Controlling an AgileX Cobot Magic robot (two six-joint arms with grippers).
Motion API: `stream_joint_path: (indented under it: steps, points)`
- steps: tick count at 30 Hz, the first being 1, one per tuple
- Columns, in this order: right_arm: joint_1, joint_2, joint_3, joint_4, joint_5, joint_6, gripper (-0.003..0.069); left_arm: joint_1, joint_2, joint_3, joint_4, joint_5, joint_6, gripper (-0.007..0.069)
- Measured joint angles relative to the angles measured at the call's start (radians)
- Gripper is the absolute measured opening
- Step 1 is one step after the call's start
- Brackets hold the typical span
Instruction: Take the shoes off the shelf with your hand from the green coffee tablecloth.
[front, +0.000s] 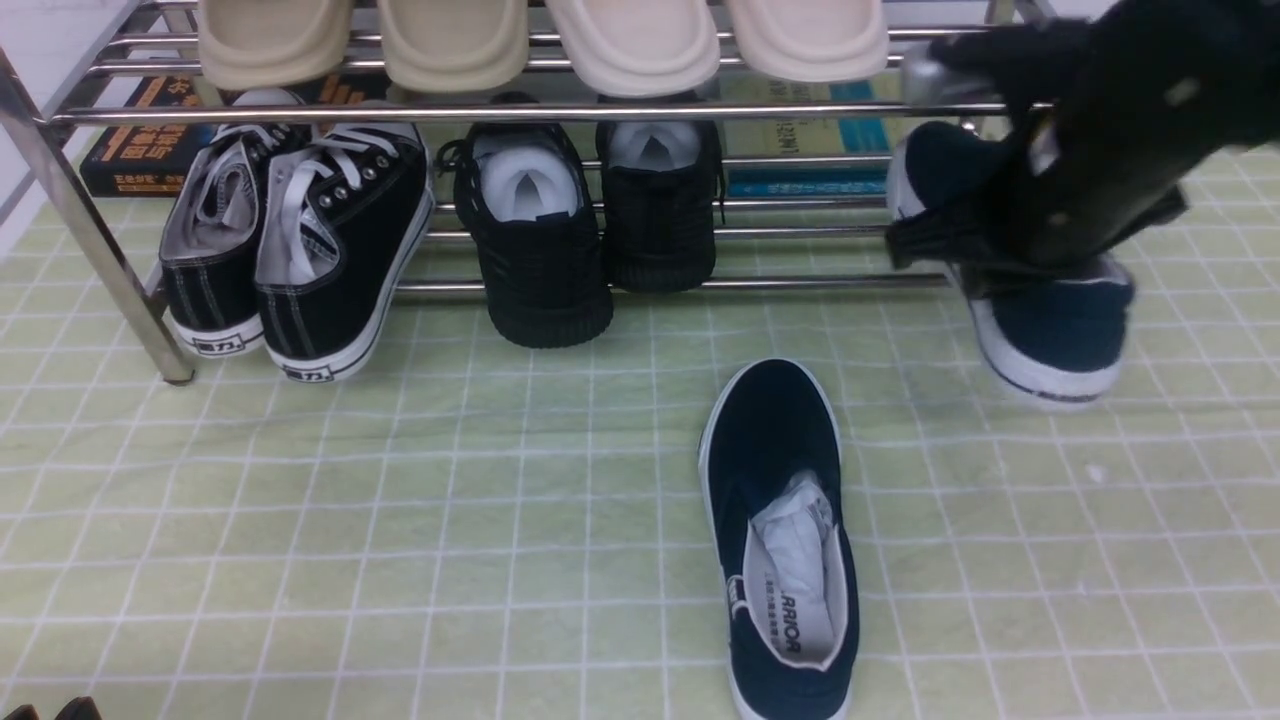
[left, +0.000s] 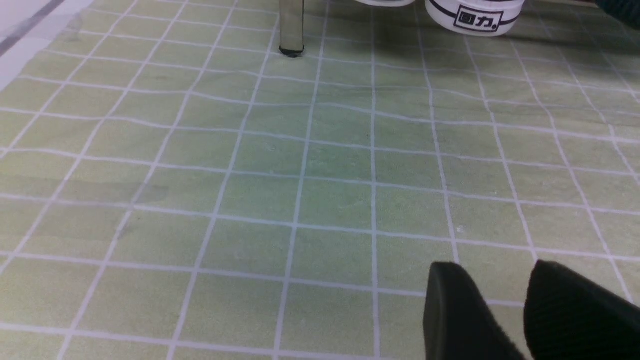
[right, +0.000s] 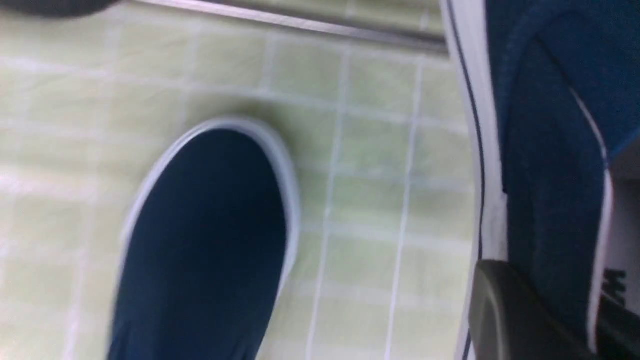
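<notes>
A pale green tablecloth (front: 300, 500) with a grid of thin white lines is spread over the whole surface, and a two-tier steel-tube shelf (front: 90, 230) is stood on it. On the shelf's upper tier four beige slippers (front: 540, 40) are laid side by side. On its lower tier a pair of black lace-up sneakers (front: 290, 250) is set at the left end and a pair of all-black knit shoes (front: 590, 230) in the middle, and books (front: 130, 150) are seen behind the shelf. One navy slip-on (front: 775, 480) is laid on the cloth in front of the shelf, well clear of it, with its toe turned toward the shelf and white paper stuffed inside. The second navy slip-on (front: 1050, 340) is found at the shelf's right end, its heel drawn out past the front rail. It is held by the right gripper (front: 985, 250), whose jaws are closed on the shoe's side wall. Whether its sole touches the cloth cannot be told. The left gripper (left: 505, 300) is held low over bare cloth in front of the shelf's left leg, its jaws parted with nothing between them.
</notes>
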Motion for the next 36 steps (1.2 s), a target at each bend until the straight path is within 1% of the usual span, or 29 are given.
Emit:
stream_joint_path:
  steps: [3,6,10,14,15,16,17,19,22,32,36]
  points:
    - [0.000,-0.082,0.000,0.068,0.121,-0.078,0.0020,0.000,0.000,0.000,0.000,0.000,0.000,0.0242]
    - [0.000,-0.146,0.014,0.091,0.199,-0.106,0.0020,0.000,0.000,0.000,0.000,0.000,0.000,0.0242]
    - [0.000,-0.244,0.088,0.100,0.265,-0.101,0.0020,0.000,0.000,0.000,0.000,0.000,0.000,0.0242]
    - [0.000,-0.334,0.201,0.119,0.260,-0.070,0.0020,0.000,0.000,0.000,0.000,0.000,0.000,0.0242]
    - [0.000,-0.371,0.263,0.131,0.236,-0.056,0.0020,0.000,0.000,0.000,0.000,0.000,0.000,0.0242]
    - [0.000,-0.380,0.281,0.138,0.228,-0.053,0.0020,0.000,0.000,0.000,0.000,0.000,0.000,0.0242]
    - [0.000,-0.416,0.370,0.165,0.178,-0.045,0.0020,0.000,0.000,0.000,0.000,0.000,0.000,0.0242]
    - [0.000,-0.429,0.411,0.183,0.140,-0.043,0.0020,0.000,0.000,0.000,0.000,0.000,0.000,0.0242]
    - [0.000,-0.427,0.514,0.238,0.034,-0.052,0.0020,0.000,0.000,0.000,0.000,0.000,0.000,0.0242]
    - [0.000,-0.358,0.540,0.297,-0.150,-0.081,0.0020,0.000,0.000,0.000,0.000,0.000,0.000,0.0242]
    - [0.000,-0.315,0.540,0.319,-0.198,-0.081,0.0020,0.000,0.000,0.000,0.000,0.000,0.000,0.0242]
